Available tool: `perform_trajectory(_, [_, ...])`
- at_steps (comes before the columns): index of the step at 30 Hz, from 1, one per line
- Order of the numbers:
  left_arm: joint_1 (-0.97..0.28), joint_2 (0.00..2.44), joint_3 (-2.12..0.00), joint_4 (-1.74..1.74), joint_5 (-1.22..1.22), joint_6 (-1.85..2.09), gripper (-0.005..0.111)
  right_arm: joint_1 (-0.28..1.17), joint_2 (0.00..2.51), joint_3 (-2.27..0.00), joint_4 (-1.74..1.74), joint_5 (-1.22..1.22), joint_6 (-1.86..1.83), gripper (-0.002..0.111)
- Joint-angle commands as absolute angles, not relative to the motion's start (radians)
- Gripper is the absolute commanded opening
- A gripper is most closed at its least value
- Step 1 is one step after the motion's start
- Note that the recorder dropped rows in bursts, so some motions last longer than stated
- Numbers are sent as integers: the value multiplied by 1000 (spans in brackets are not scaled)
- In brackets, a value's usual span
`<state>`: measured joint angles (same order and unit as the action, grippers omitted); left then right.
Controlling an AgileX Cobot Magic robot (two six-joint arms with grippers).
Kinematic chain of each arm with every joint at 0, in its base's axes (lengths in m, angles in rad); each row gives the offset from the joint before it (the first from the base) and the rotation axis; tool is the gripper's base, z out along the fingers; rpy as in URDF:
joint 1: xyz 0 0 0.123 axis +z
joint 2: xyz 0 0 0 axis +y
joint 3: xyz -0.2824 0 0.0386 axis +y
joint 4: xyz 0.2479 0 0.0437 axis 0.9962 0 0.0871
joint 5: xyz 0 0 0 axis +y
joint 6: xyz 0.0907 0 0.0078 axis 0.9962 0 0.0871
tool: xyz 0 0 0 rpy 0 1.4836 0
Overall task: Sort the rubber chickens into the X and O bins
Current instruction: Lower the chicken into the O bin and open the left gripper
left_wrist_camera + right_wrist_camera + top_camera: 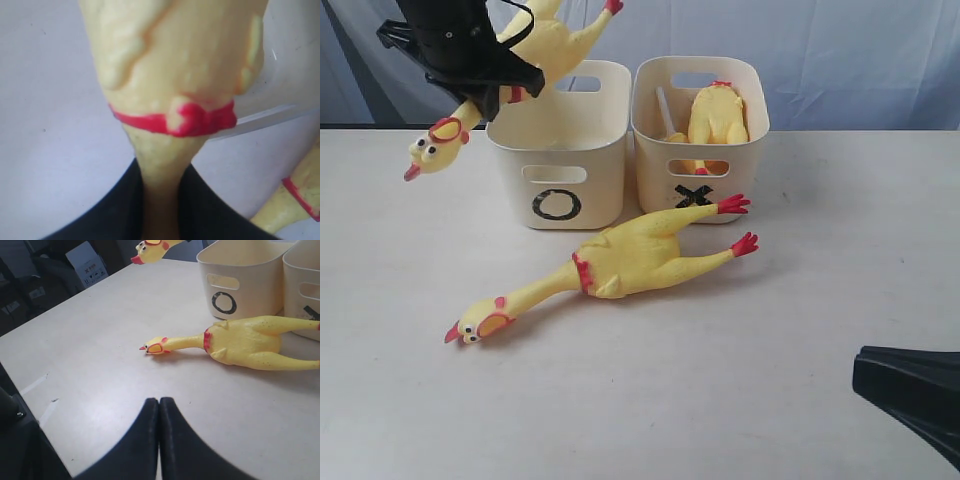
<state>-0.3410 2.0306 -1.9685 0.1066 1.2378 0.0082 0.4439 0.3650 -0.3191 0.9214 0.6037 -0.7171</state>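
The left gripper (pixel 490 95) is clamped on the neck of the held chicken (pixel 555 45), up in the air beside the far left edge of the O bin (pixel 582 150). Its head hangs down and to the left, clear of the worktop (pixel 800 330). Its body slants up over the bin's back corner, and one red foot is cut off by the top of the exterior view. The gripper's body hides the middle of the neck. In the left wrist view the black fingers (pixel 112 212) press on the neck just below the red ring. The chicken's body fills the upper middle of that view, blurred, so the O bin's inside cannot be seen there.

The lying chicken (pixel 640 260) is stretched on the worktop in front of both bins. Its head points to the near left, and its feet are at the X bin (pixel 750 120), where one leg covers the lower part of the black X.

The binned chicken (pixel 717 118) stands in the X bin. Only its body shows, plus a bit through the slot handle, and its head is hidden.

The right gripper (pixel 159 440) is closed on nothing. It sits low at the near right and is mostly cut off in the exterior view.
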Motion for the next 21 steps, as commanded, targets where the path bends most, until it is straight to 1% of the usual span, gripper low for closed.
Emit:
perform_trajectory(1, [-341,2057,-1979,95,1221,0,26,439,359,-314,925,594,-720,-1])
perform_trajectory(2, [-341,2060,-1979,95,1221,0,32,439,359,-314,925,594,-720,-1])
perform_trajectory(3, [-341,2061,-1979,95,1221,0,33,439,359,-314,925,594,-720,-1])
perform_trajectory(16, [-341,2040,-2010,124,1221,0,34,439,359,-314,925,594,-720,-1])
perform_trajectory(17, [-341,2032,-2014,123,1221,0,36,439,359,-314,925,594,-720,-1])
perform_trajectory(19, [-341,2009,-2027,107,1221,0,45,439,359,-314,925,592,-720,-1])
perform_trajectory(21, [-341,1979,-2027,107,1192,0,58,439,359,-314,925,592,-720,-1])
